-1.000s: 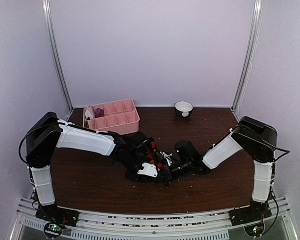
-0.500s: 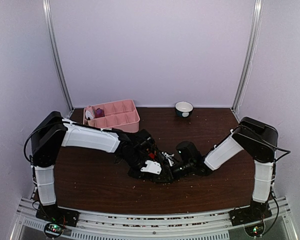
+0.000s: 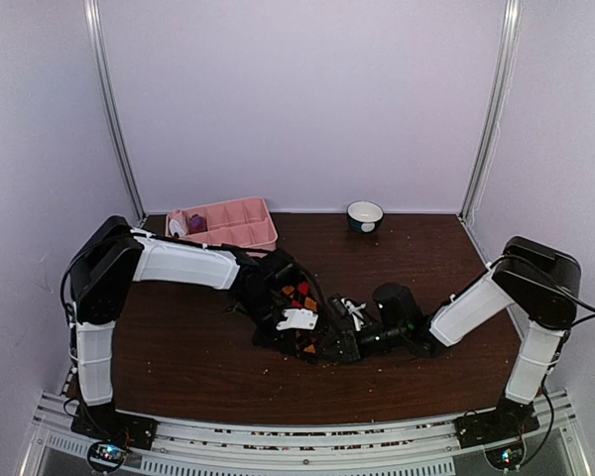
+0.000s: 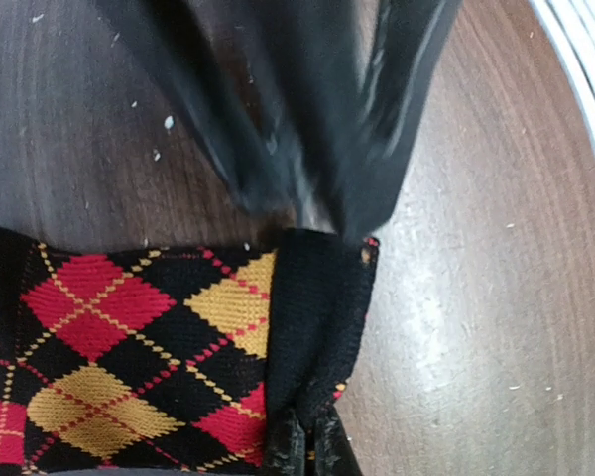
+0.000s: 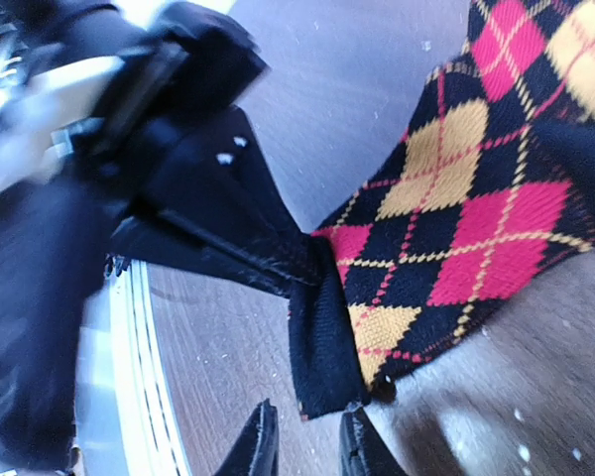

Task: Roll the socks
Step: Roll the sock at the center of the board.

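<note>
A black sock with red and yellow argyle diamonds (image 4: 129, 337) lies flat on the table, also seen in the top view (image 3: 299, 296) and the right wrist view (image 5: 476, 198). My left gripper (image 4: 309, 448) is shut on its black cuff (image 4: 317, 297). From the right wrist view the left fingers (image 5: 228, 248) pinch the cuff's far corner. My right gripper (image 5: 307, 446) is open just at the cuff's near corner (image 5: 322, 387), with one fingertip touching it. Both grippers meet mid-table (image 3: 322, 342). A small purple-pink bundle (image 3: 196, 224) lies in the tray.
A pink compartment tray (image 3: 240, 234) stands at the back left. A small bowl (image 3: 365, 214) stands at the back centre. The table's near edge with a metal rail (image 5: 129, 377) is close behind the left gripper. Crumbs speckle the dark wood.
The right arm has drawn back to the right. The left gripper has closed on the cuff, and more of the argyle sock now shows.
</note>
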You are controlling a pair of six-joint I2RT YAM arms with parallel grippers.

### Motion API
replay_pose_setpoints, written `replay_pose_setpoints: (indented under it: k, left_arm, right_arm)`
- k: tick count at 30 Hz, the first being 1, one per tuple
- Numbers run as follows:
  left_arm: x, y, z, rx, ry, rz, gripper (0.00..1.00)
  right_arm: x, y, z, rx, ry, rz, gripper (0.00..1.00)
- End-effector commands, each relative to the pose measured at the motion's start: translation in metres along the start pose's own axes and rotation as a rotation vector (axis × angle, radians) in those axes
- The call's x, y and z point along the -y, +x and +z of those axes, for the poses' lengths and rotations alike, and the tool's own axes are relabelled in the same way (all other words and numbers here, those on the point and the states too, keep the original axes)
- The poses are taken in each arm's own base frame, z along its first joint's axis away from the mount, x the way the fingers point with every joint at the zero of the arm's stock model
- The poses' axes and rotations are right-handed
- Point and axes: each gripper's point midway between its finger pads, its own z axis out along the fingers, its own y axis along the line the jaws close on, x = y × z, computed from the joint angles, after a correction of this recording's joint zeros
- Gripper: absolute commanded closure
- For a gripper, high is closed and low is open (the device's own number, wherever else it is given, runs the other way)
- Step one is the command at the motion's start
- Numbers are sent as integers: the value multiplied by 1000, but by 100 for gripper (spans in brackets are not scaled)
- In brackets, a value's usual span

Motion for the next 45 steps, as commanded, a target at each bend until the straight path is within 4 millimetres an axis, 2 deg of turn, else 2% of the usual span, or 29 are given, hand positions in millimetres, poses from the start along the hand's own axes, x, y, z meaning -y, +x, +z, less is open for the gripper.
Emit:
replay_pose_setpoints:
  k: [1,3,5,7,8,9,10,14,15,17,18,19,20,21,25,28,33,36,41,45]
  left_arm:
    - [33,33,16,-84,198,-185,100]
    - [35,33,14,-70,236,-214,100]
    - [36,34,14,-62,269,-248,100]
    - [36,35,14,-54,303,-285,100]
    - [37,34,13,-47,323,-305,100]
    - [37,34,12,-39,342,-323,100]
    - [37,34,11,-33,355,-339,100]
    - [34,36,11,-29,370,-369,100]
    - [33,38,12,-36,368,-373,100]
    - [33,40,15,-53,375,-386,100]
    - [32,41,16,-57,380,-391,100]
    - [32,42,16,-62,384,-399,100]
    - [31,42,17,-63,382,-403,100]
    - [29,43,17,-67,379,-406,100]
    - [27,44,15,-58,392,-431,100]
    - [26,46,14,-51,416,-465,100]
    - [24,52,16,-55,439,-500,100]
    - [22,53,16,-48,459,-526,100]
    - [21,56,17,-51,470,-545,100]
    - [18,59,17,-59,460,-554,100]
  right_arm:
    - [-10,-29,-21,171,32,-134,75]
    - [-11,-33,-31,210,59,-174,73]
    - [-10,-36,-41,242,99,-213,64]
    - [-9,-37,-50,244,146,-270,44]
    - [-10,-38,-55,244,175,-306,26]
    - [-8,-39,-60,244,219,-339,3]
    - [-5,-43,-67,251,271,-366,0]
    - [-5,-66,-108,388,431,-420,0]
    - [-4,-72,-119,441,464,-406,0]
    - [13,-84,-153,621,590,-269,1]
    - [21,-86,-162,654,612,-203,1]
    - [30,-76,-163,641,606,-152,0]
    - [31,-69,-163,662,558,-125,0]
    - [20,-71,-166,722,469,-139,0]
    - [28,-52,-144,590,492,-233,0]
    - [21,-38,-132,518,511,-356,2]
    - [5,-21,-102,374,478,-500,27]
    - [-17,-11,-75,300,410,-631,44]
    - [-55,-1,-33,237,282,-826,55]
    - [-62,5,1,148,227,-894,55]
